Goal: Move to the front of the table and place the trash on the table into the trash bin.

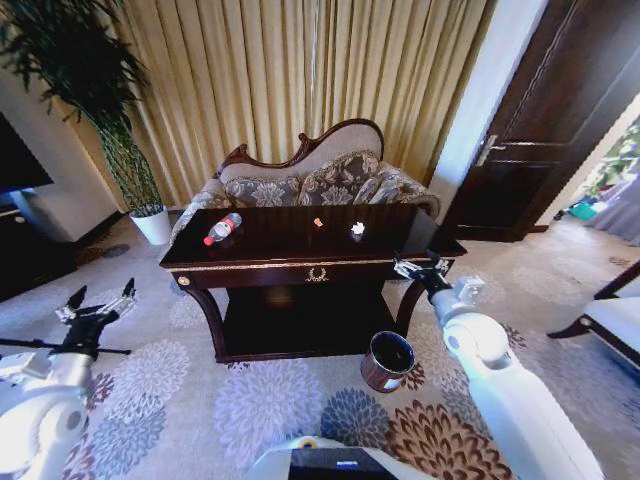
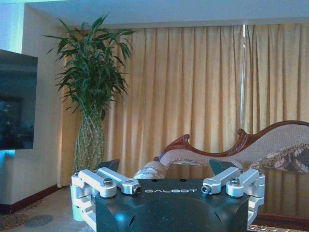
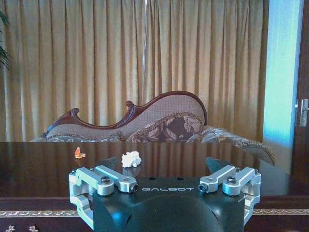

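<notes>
The dark glossy table (image 1: 280, 243) stands straight ahead, its top (image 3: 38, 164) spreading in front of the right wrist camera. A clear bottle with a red label (image 1: 222, 228) lies on the left part of it. Toward the back of the top sit an orange scrap (image 1: 318, 222) (image 3: 79, 153) and a white paper wad (image 1: 357, 229) (image 3: 131, 159). The round brown trash bin (image 1: 388, 361) is on the carpet by the table's front right leg. My right gripper (image 1: 420, 268) (image 3: 164, 166) is open at the table's right front corner. My left gripper (image 1: 100, 300) (image 2: 164, 166) hangs open over the carpet, left of the table.
A carved-back sofa (image 1: 320, 180) stands right behind the table, with curtains beyond. A tall plant in a white pot (image 1: 152, 225) is at the back left, beside a dark cabinet (image 1: 30, 255). A dark door (image 1: 540, 120) and a chair (image 1: 610, 320) are on the right.
</notes>
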Controlling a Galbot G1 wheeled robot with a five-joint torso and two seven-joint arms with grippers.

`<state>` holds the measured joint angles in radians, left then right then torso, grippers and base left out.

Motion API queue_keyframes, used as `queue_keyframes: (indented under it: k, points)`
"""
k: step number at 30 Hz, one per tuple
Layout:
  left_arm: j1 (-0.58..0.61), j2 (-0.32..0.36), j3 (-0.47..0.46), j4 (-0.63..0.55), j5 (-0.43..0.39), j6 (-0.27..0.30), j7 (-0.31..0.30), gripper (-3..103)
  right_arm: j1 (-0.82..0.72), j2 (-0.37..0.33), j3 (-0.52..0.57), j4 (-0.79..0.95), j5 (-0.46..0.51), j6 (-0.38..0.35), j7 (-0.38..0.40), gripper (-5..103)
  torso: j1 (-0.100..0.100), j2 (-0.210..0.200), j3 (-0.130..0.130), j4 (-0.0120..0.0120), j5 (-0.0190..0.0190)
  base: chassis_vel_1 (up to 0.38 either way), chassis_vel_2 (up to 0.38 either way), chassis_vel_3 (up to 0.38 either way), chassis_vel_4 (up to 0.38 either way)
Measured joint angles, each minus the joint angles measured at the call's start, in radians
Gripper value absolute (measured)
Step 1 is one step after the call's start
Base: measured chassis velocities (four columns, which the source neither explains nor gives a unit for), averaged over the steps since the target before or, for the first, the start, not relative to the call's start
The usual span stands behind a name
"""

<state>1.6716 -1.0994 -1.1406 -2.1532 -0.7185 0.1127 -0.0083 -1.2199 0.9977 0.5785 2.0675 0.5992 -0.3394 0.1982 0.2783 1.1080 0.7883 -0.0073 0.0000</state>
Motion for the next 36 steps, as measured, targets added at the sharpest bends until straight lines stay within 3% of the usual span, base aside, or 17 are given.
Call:
queue_keyframes:
  k: [19, 36]
  points:
    - [-0.006, 0.012, 0.011, 0.026, 0.005, -0.009, 0.007, 100, -0.015, 0.008, -0.013, -0.007, -0.036, 0.049, -0.020, 100, 0.000, 0.000, 0.000, 0.0002, 0.0000, -0.003, 0.002, 0.002, -0.003]
    - [-0.002, 0.007, 0.014, 0.024, 0.010, -0.019, 0.013, 100, -0.023, 0.007, -0.013, 0.004, -0.038, 0.056, -0.020, 100, 0.000, 0.000, 0.000, 0.0001, 0.0000, -0.175, 0.167, 0.164, -0.160]
